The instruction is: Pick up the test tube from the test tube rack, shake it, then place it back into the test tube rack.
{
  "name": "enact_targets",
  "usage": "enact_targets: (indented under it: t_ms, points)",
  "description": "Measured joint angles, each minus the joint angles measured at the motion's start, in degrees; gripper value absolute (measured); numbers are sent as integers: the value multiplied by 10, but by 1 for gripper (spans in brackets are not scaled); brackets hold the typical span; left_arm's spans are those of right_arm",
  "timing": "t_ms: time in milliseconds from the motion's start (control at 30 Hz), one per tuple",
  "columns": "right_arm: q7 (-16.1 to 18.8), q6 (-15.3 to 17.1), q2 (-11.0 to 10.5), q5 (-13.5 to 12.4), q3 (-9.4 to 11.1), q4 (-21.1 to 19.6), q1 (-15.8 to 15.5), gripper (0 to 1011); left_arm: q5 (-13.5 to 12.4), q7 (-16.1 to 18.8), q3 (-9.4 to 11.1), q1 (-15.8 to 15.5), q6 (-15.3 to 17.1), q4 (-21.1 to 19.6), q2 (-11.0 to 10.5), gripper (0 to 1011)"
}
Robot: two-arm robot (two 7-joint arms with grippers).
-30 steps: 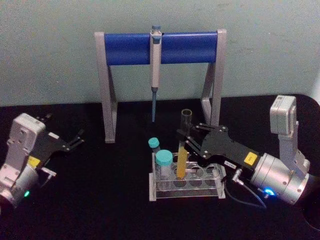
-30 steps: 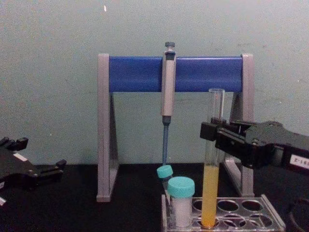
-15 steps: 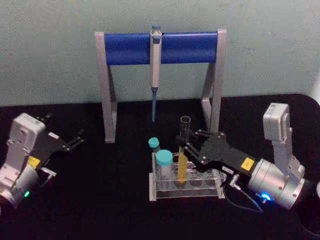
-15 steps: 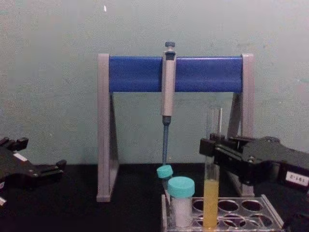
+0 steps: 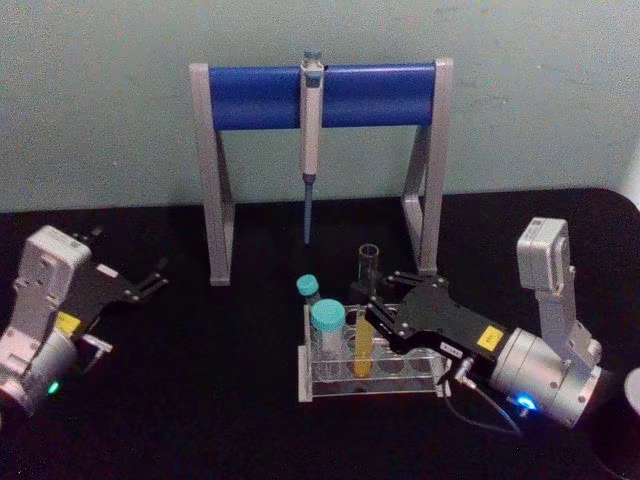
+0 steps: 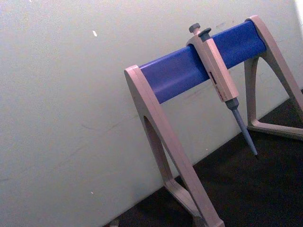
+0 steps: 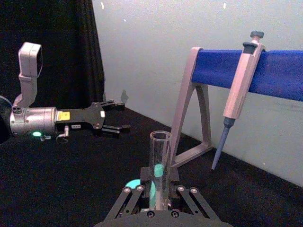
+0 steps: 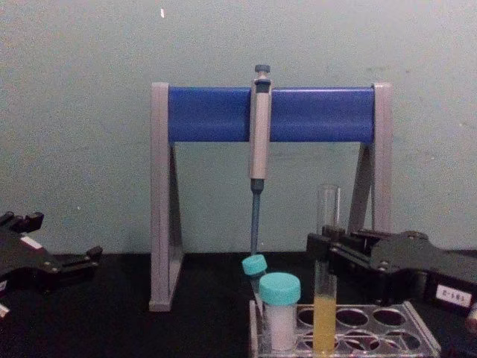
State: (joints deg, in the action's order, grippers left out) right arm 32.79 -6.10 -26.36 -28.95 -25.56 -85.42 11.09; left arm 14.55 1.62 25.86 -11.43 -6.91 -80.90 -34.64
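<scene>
The test tube [image 5: 366, 300] is a slim clear tube with yellow liquid in its lower part. It stands upright with its bottom down in a hole of the low clear test tube rack [image 5: 372, 384]. My right gripper [image 5: 370, 310] is shut on the tube's middle, reaching in from the right. From the chest the tube [image 8: 326, 298] rises out of the rack [image 8: 417, 337], with the right gripper [image 8: 322, 250] clamped around it. The right wrist view has the tube [image 7: 159, 163] between the fingers [image 7: 127, 190]. My left gripper [image 5: 154, 278] rests open at the far left, also seen as the left gripper [image 7: 116, 117].
Two teal-capped vials [image 5: 327, 318] stand at the rack's left end. Behind the rack is a grey-legged stand with a blue crossbar [image 5: 320, 95], and a grey pipette [image 5: 310, 140] hangs from it. Dark table surface lies open between the left gripper and the rack.
My right gripper has come down with the test tube. The tube's bottom has sunk deeper into its hole in the rack. The left arm has not moved.
</scene>
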Motion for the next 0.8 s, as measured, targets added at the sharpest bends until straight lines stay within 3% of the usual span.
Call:
enact_targets:
  t_ms: [800]
  points:
    - [-5,7,12,0,1,19,-3,232,0,0,0,0,0,0,0,1001]
